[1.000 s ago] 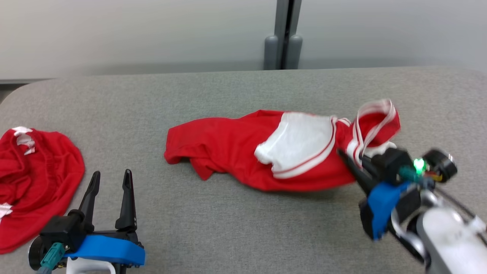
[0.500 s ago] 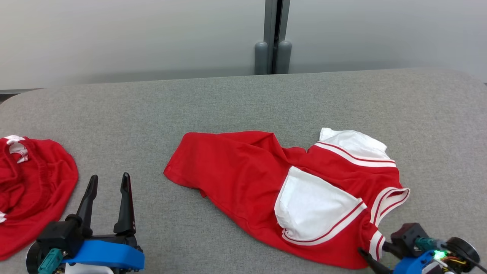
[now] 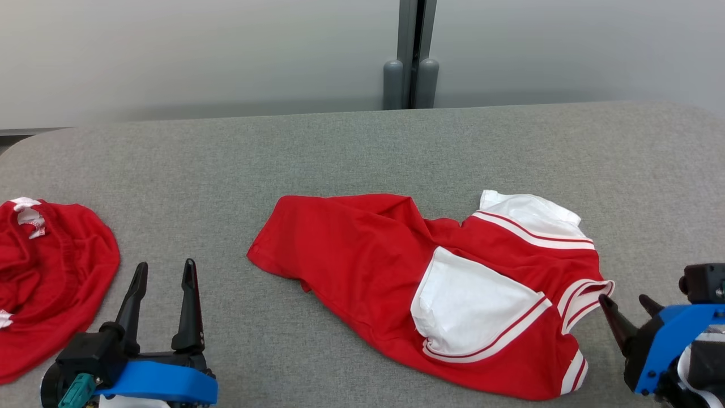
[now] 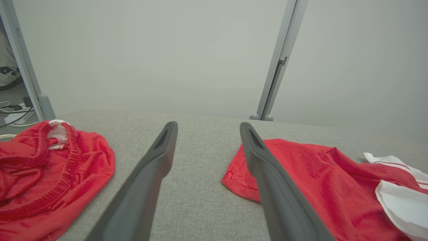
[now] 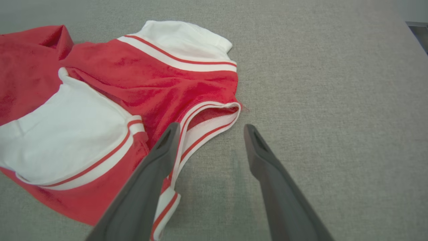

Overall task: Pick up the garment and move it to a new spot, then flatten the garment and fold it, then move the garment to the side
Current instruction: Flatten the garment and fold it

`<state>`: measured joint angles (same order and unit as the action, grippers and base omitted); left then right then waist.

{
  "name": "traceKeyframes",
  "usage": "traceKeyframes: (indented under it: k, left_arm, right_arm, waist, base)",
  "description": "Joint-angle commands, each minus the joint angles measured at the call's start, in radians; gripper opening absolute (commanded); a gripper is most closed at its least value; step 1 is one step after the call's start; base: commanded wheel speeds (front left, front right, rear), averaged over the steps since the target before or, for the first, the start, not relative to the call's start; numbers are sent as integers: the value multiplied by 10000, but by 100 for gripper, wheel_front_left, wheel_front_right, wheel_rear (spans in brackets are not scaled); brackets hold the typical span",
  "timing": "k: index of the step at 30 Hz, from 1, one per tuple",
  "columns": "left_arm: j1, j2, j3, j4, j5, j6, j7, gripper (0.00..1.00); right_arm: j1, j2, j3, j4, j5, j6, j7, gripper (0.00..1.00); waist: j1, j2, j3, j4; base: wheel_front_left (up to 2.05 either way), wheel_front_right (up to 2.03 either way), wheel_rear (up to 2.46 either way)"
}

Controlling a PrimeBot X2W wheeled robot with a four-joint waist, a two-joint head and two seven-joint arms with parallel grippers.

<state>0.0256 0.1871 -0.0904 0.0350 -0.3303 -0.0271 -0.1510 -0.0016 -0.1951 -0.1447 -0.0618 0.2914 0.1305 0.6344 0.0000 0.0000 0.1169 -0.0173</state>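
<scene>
Garment [image 3: 362,255] newly off right hand [image 3: 623,303] (fingers [image 5: 143,194] apart)

Crumpled red shorts [image 3: 51,272] on grey table [image 3: 340,147], grey post [image 3: 406,34] behind

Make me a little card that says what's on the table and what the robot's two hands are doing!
Main garment: red jersey top with white sleeves and striped trim, lying rumpled, not held
Other cloth: bunched red fabric garment, near the table's left end
Surface: grey fabric-covered table
Left hand: open, empty, between the two garments
Right hand: open, empty, beside the top's striped trim
</scene>
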Motion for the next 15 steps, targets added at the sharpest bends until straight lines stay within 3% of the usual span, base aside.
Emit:
traceKeyframes:
  k: [1, 6, 15]
  left_arm:
    - [-142, 29, -18, -58, 9, 3, 7, 100]
    - [-227, 50, -110, -101, 10, -17, 21, 100]
    - [-331, 66, -296, -125, -18, -67, 53, 100]
  right_arm:
    - [-367, 436, -356, 164, -234, 5, 174, 100]
    - [-1601, 1284, -1360, 1203, -1374, 5, 637, 100]
    - [-3541, 1445, -2579, 3878, -2358, 5, 346, 100]
  waist:
    - [0, 0, 25, 26]
    - [0, 0, 117, 138]
    - [0, 0, 356, 518]
  base:
    - [0, 0, 0]
    - [0, 0, 0]
    - [0, 0, 0]
